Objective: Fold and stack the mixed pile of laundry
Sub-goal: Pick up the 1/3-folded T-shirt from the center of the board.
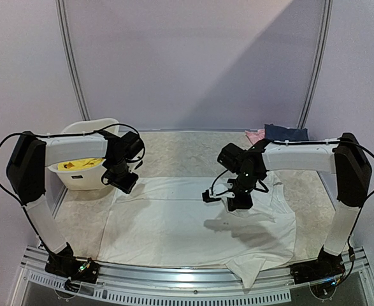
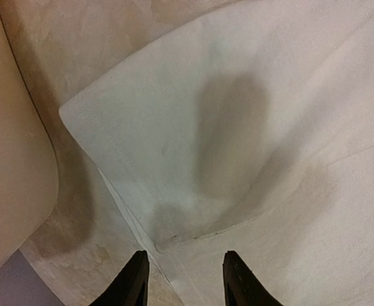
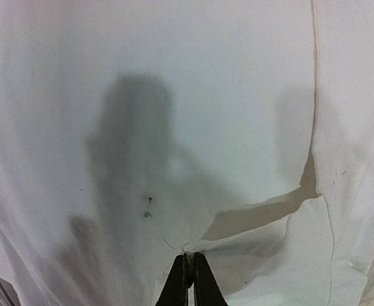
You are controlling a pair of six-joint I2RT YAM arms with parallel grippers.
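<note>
Right of the white basket [image 1: 91,127] holding the yellow shorts [image 1: 78,164], the white T-shirt [image 1: 187,223] lies spread on the table [image 1: 174,150], the right gripper [image 3: 190,256] jaws pinched on its edge, seemingly for folding, the left gripper [image 2: 185,261] jaws half-open and empty over the shirt corner nearest the basket.

T-shirt [image 1: 193,223]: matt white cloth | basket [image 1: 78,180]: smooth plastic | tabletop [image 1: 174,153]: mottled, matt

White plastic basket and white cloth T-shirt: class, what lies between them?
Only bare beige marbled tabletop, between the white plastic basket and white cloth T-shirt; the left wrist view shows it.
</note>
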